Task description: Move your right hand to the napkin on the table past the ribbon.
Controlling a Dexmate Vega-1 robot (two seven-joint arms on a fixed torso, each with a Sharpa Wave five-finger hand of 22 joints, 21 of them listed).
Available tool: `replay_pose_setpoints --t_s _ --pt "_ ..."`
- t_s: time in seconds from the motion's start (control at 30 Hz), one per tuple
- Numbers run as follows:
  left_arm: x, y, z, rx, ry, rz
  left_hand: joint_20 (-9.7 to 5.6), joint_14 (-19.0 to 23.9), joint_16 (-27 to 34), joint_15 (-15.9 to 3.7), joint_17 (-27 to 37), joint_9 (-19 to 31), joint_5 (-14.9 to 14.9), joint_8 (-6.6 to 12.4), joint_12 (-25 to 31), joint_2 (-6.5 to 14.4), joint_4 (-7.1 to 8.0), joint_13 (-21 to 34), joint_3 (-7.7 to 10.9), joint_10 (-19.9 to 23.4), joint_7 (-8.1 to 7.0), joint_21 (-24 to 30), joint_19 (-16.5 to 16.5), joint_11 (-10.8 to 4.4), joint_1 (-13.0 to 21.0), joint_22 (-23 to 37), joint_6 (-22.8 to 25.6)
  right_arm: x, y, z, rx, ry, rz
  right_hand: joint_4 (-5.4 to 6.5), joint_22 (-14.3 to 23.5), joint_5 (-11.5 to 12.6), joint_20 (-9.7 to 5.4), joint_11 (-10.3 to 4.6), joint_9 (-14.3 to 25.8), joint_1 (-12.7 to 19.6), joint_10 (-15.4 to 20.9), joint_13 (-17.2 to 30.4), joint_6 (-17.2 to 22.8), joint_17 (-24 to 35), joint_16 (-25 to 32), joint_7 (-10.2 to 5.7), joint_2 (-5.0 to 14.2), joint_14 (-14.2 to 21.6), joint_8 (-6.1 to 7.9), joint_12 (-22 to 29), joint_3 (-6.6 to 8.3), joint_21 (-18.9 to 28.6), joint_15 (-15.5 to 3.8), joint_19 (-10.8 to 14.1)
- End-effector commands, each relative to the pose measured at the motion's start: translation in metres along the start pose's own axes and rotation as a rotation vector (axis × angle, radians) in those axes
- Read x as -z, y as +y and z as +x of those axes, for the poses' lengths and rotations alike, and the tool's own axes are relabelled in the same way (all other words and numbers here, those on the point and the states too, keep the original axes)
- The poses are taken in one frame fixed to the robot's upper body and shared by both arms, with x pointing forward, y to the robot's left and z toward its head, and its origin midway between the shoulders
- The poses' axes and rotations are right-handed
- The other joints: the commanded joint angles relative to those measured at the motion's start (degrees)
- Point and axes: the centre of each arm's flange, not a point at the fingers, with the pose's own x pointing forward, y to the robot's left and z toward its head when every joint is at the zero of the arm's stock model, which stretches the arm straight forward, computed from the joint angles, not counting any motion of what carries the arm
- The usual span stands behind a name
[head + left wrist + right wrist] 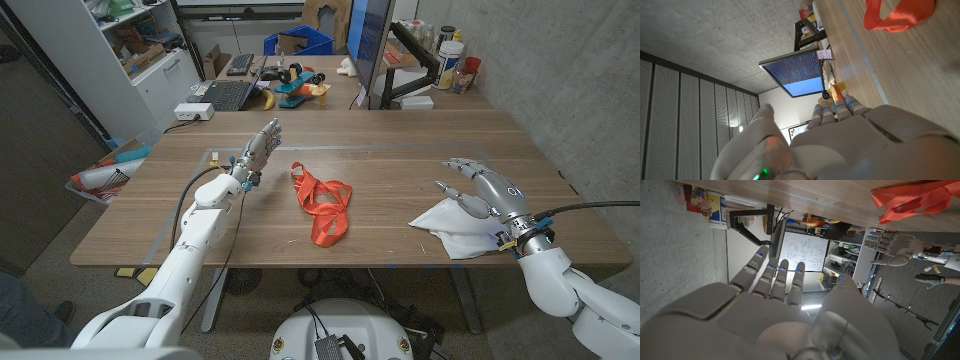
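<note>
Fingers of my right hand [478,190] are spread and slightly curled, holding nothing, poised over the far edge of the napkin [452,226]; they do not touch the cloth, being well above the table. From my right wrist, my own fingers [771,277] reach toward a whiteboard, and the napkin is out of that picture. My left hand [258,148] stands raised above the table at about 10 o'clock from the ribbon [322,205], fingers held close together and straight, gripping nothing; its palm side is turned away, so I cannot see it.

My napkin is white, crumpled into a rough pointed shape, lying near the table's near right edge, at about 3 o'clock from the ribbon and well apart from it. Part of it is covered by my wrist. That ribbon is orange-red, looped loosely near the middle of the table.

Underneath is a wooden table [400,150] with a brown grain. Behind it, at 12 o'clock, a second desk carries a laptop [220,95], a monitor [370,45] and small clutter too blurred to name. Grey concrete wall runs along the right.
</note>
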Motion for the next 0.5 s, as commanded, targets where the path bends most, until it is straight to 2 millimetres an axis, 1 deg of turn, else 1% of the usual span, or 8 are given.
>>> replay_pose_setpoints --t_s 0.03,0.17,0.5 --pt "0.0 0.0016 -0.0015 0.001 0.004 0.003 0.46 -0.35 -0.21 -0.17 0.13 0.28 -0.08 0.26 -0.12 0.54 -0.43 0.17 0.1 0.05 0.16 -0.27 -0.09 -0.32 -0.04 0.23 0.55 -0.0018 0.0056 -0.0025 -0.029 0.01 -0.056 0.26 0.29 0.65 -0.06 0.04 0.08 -1.02 1.03 0.08 0.84 0.15 0.47 0.0 -0.06 0.8 0.42 0.27 -0.3 -0.26 -0.82 -0.34" --pt "0.0003 0.0019 -0.0016 0.002 0.004 0.003 0.52 -0.35 -0.2 -0.18 0.13 0.28 -0.08 0.26 -0.11 0.56 -0.46 0.17 0.1 0.08 0.2 -0.35 -0.07 -0.34 -0.06 0.24 0.57 -0.001 0.0076 -0.0037 -0.036 0.021 -0.073 0.45 0.3 0.71 0.03 -0.19 0.09 -1.43 1.19 0.09 1.06 0.15 0.51 -0.06 -0.1 0.96 0.42 0.26 -0.48 -0.36 -0.78 -0.31" --pt "0.0004 0.0021 -0.0011 0.009 0.007 0.006 0.71 -0.41 -0.22 -0.23 0.13 0.28 -0.08 0.27 -0.14 0.62 -0.55 0.17 0.1 0.04 0.25 -0.7 -0.22 -0.42 -0.12 0.25 0.69 0.001 0.0143 -0.0054 -0.049 0.034 -0.117 0.69 0.31 0.85 0.23 -0.09 0.1 -1.98 1.32 0.11 1.23 0.14 0.41 -0.17 -0.16 0.83 0.35 0.2 -0.72 -0.53 -0.73 -0.31"
